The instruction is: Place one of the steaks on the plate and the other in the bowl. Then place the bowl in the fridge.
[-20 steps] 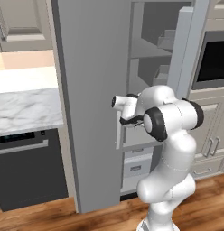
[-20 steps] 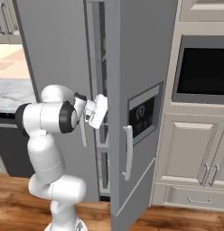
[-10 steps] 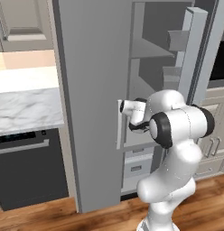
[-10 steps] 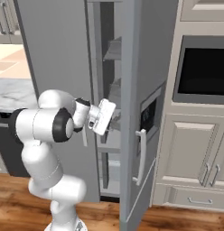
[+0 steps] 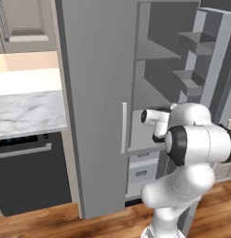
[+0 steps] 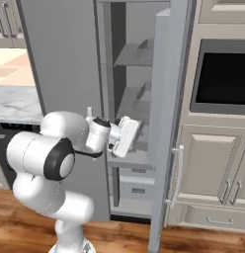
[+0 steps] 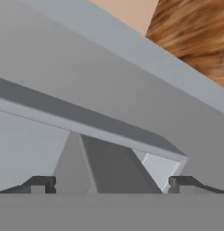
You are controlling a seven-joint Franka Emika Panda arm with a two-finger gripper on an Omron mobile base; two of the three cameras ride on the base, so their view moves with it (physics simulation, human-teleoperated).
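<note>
The fridge [image 5: 96, 88] is tall and grey, with its left door shut and its right door [image 6: 166, 118] swung wide open. Grey shelves [image 6: 134, 106] and door bins [image 5: 192, 42] show inside. My gripper [image 6: 130, 137] hangs at mid height in the opening, just in front of a shelf and left of the open door's edge. In the hand view the gripper [image 7: 111, 184] is open, with nothing between its fingertips [image 7: 40, 183], facing grey fridge surfaces. The steaks, the plate and the bowl are out of view.
A black wall oven [image 6: 223, 79] with pale cabinet doors [image 6: 213, 163] below it stands right of the fridge. A marble counter [image 5: 24, 107] over a dark appliance front [image 5: 29, 172] lies to the left. Wooden floor [image 6: 25, 217] runs along the bottom.
The fridge's right door has swung further open to the right. My arm has moved right, bringing the open gripper into the fridge opening.
</note>
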